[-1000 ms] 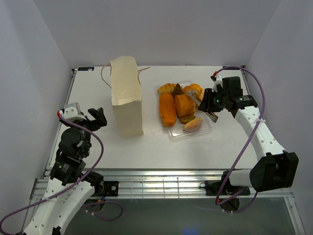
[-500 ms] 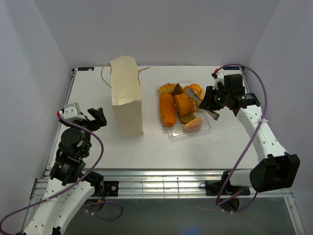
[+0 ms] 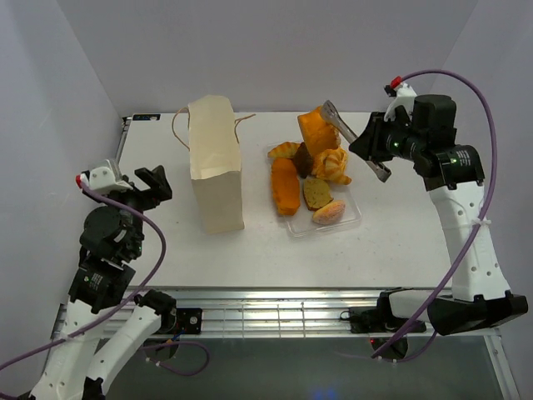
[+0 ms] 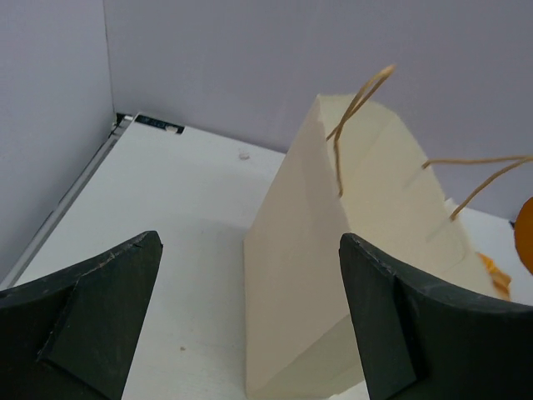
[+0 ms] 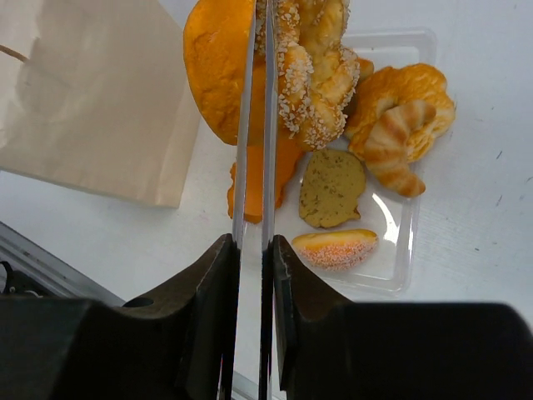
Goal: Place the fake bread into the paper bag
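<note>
The pale tan paper bag [image 3: 214, 167] stands upright left of centre, with string handles; it also fills the left wrist view [image 4: 333, 250]. My right gripper [image 3: 366, 148] [image 5: 254, 242] is shut on metal tongs [image 3: 354, 140] [image 5: 258, 125]. The tongs pinch an orange loaf [image 3: 318, 129] [image 5: 215, 67] and hold it up above the clear tray [image 3: 354, 218]. In the tray lie another orange loaf [image 3: 285, 185], croissants [image 3: 333, 165], a flat brown piece [image 3: 316, 193] and a pinkish bun [image 3: 331, 212]. My left gripper [image 3: 154, 179] [image 4: 250, 240] is open and empty, left of the bag.
White walls close in the table on three sides. The bag's top is open in the top view. A seeded twist [image 5: 312, 71] shows beside the tong tips. The table's metal rail [image 3: 266, 312] runs along the near edge.
My right arm has risen and swung toward the back, lifting the orange loaf out of the tray with the tongs. My left arm has shifted slightly left and up.
</note>
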You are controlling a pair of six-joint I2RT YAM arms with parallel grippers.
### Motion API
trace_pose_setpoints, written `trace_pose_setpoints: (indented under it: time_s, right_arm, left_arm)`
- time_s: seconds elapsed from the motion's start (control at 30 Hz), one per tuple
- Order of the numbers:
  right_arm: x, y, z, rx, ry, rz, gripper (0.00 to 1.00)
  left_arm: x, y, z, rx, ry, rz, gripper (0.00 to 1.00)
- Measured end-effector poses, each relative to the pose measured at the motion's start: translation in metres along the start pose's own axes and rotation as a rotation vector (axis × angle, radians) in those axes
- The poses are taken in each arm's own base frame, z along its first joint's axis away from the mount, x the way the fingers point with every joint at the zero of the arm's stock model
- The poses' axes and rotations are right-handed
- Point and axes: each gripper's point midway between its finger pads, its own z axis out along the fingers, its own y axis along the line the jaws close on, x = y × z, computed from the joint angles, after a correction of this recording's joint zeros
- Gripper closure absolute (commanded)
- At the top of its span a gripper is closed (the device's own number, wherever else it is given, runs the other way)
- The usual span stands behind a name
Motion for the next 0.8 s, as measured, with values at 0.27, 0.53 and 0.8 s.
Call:
trace_pose_setpoints:
  time_s: [0.27, 0.53, 0.8]
  right_arm:
    - [-0.075, 0.043, -0.057, -0.077, -0.198, -0.082, 0.92]
    - [-0.089, 0.064, -0.069, -0.160, -0.231, -0.087, 0.92]
    - [-0.097, 0.072, -0.055, -0.224, -0.205, -0.075, 0.92]
  left_arm:
    - [-0.076, -0.060, 0.039, 0.117, -0.017, 0.025, 0.02]
    - [-0.041, -0.110, 0.101, 0.209, 0.132, 0.152, 0.02]
    - [-0.004, -0.099, 0.130, 0.161, 0.224, 0.242, 0.09]
